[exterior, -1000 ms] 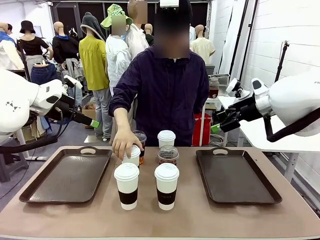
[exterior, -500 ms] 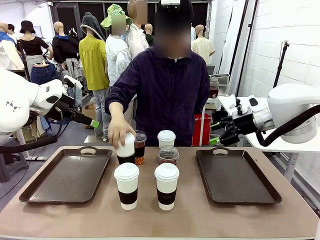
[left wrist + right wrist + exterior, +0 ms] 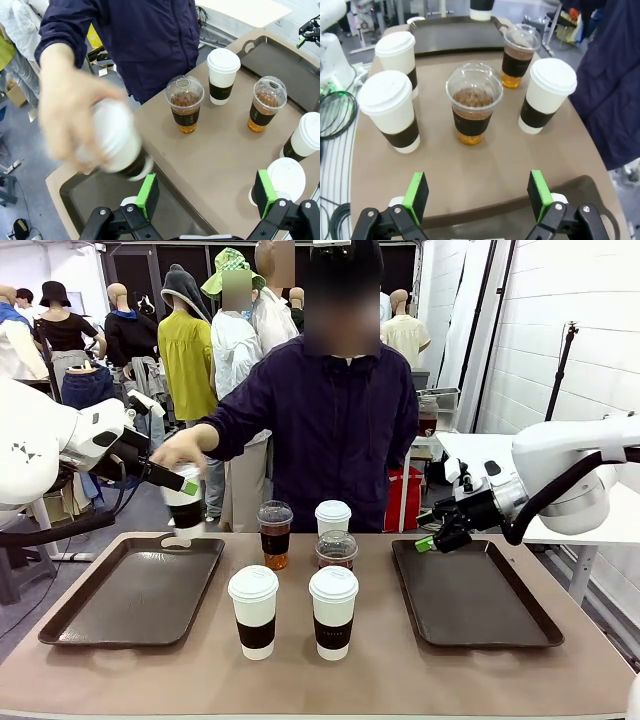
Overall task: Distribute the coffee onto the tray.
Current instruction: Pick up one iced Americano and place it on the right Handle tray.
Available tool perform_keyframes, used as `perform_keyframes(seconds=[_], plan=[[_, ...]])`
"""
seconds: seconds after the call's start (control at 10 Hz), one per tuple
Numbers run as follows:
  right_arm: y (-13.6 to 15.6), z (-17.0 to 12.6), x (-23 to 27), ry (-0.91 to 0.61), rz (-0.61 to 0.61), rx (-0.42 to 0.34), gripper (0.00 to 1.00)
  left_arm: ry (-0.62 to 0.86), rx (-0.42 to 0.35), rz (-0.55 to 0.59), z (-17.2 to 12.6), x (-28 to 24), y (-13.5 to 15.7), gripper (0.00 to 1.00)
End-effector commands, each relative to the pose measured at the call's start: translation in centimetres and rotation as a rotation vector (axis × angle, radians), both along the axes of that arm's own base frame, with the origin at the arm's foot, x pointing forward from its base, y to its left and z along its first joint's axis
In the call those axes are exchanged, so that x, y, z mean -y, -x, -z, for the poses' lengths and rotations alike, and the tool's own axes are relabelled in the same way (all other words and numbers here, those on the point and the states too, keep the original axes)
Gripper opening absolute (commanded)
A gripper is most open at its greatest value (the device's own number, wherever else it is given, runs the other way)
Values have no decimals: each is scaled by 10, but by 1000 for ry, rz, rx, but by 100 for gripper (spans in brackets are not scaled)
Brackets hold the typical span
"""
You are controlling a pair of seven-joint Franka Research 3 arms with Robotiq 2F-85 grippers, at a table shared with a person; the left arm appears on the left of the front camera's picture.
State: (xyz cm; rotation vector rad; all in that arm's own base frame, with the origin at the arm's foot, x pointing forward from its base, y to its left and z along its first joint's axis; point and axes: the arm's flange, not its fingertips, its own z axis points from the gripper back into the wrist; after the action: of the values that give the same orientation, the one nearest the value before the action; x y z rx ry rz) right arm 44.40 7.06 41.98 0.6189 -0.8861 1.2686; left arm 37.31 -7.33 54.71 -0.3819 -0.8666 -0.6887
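Note:
A person's hand (image 3: 182, 452) holds a white coffee cup with a dark sleeve (image 3: 186, 510) tilted over the far edge of the left tray (image 3: 90, 612). That cup (image 3: 117, 147) shows blurred just ahead of my open left gripper (image 3: 206, 195), which hangs beside it (image 3: 187, 486). On the table between the trays stand three white lidded cups (image 3: 253, 611) (image 3: 333, 611) (image 3: 333, 517) and two clear dome-lidded cups of amber drink (image 3: 275, 533) (image 3: 336, 550). My right gripper (image 3: 427, 540) is open and bare above the far left corner of the right tray (image 3: 470, 595), facing the cups (image 3: 472, 102).
The person stands at the far side of the table, behind the cups. Both dark trays have nothing on them. Bare brown tabletop (image 3: 390, 670) runs along the front edge. A white side table (image 3: 560, 525) stands behind my right arm.
The person's hand lifted one white cup out of the group and carried it left, over the left tray's far edge. My right gripper came down and left toward the right tray. The left arm stayed put.

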Motion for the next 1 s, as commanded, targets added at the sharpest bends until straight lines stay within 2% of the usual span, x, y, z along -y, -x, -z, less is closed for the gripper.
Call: perform_keyframes(seconds=[0.0, 0.1, 0.4, 0.6, 0.9], plan=[[-4, -8, -2, 118, 109, 20, 100, 7, -3, 2, 0, -1, 0, 100], [0, 0, 0, 0, 0, 0, 100, 7, -3, 2, 0, -1, 0, 100], [-1, -1, -1, 34, 32, -8, 100, 7, -3, 2, 0, -1, 0, 100], [-28, -10, -15, 129, -24, -59, 100, 7, -3, 2, 0, -1, 0, 100], [-63, 3, -29, 214, -54, -158, 100, 7, -3, 2, 0, -1, 0, 100]])
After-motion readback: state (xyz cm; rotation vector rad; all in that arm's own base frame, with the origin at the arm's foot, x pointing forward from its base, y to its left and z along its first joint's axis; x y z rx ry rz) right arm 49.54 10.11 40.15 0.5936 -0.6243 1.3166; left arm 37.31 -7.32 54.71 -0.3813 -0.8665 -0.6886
